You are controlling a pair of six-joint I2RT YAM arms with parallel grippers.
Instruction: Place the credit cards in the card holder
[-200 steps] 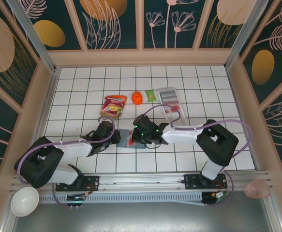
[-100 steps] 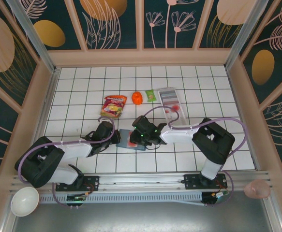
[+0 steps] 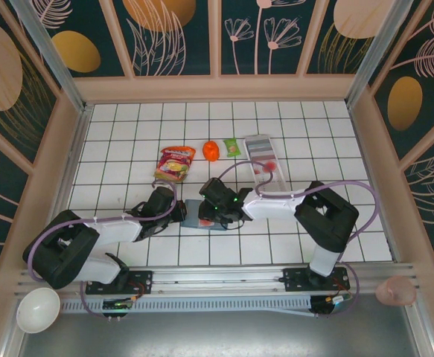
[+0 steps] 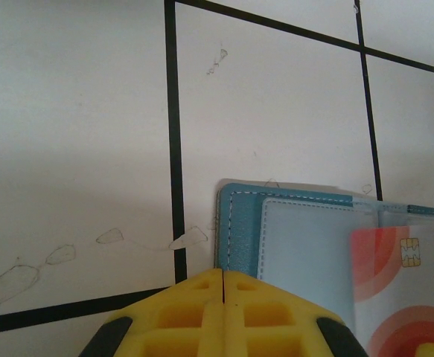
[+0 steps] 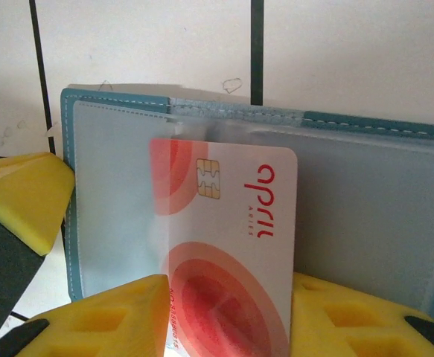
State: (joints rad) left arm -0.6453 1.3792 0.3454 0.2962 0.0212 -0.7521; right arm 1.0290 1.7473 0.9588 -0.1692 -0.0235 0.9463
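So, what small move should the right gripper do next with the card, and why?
Probably nudge the white card with red-pink circles deeper: only its left edge sits under the clear pocket of the teal-blue folding wallet. The right gripper stands open around it, and the shut left gripper sits at the wallet's edge.

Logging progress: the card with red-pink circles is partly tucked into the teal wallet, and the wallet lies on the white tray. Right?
One slip: the teal wallet lies on the tiled table, apart from the white tray, as the top external view shows. The card is indeed partly tucked into it.
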